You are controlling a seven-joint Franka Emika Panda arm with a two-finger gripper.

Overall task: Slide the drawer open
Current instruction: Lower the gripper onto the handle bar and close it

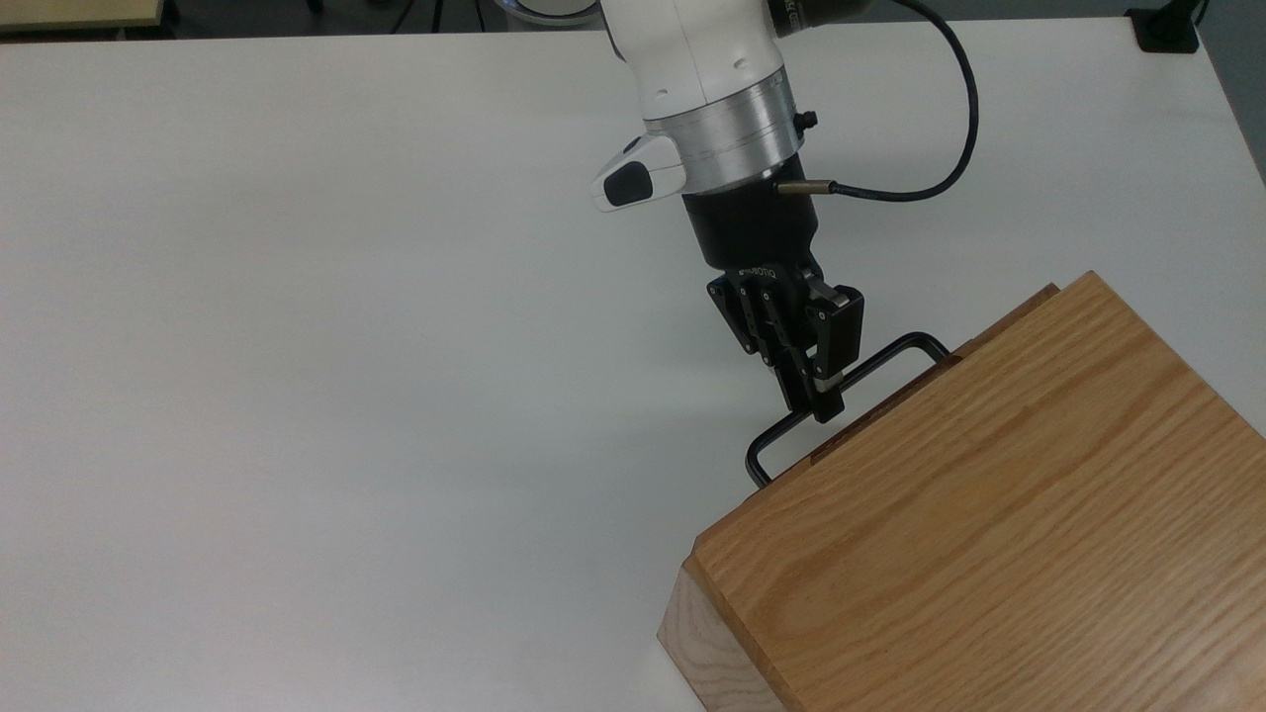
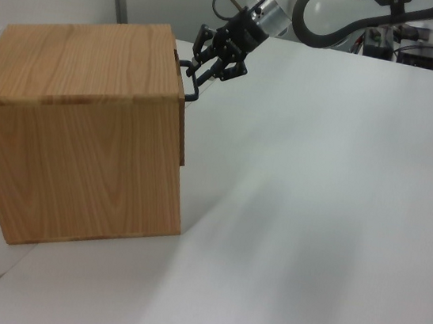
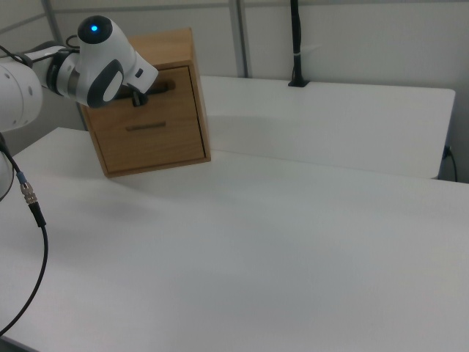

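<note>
Top view: gripper (image 1: 819,398) at the black handle (image 1: 781,435) of the drawer (image 1: 1007,321), mid-bar; fingers straddle the bar, can't tell if clamped. Drawer sits flush in the box (image 1: 999,534), top view's lower right.

Left view: gripper (image 2: 203,71) touching handle (image 2: 189,93) at box (image 2: 78,124) front, upper edge.

Right view: arm (image 3: 102,70) covers drawer front; box (image 3: 165,110) on table (image 3: 308,220), far left.
</note>
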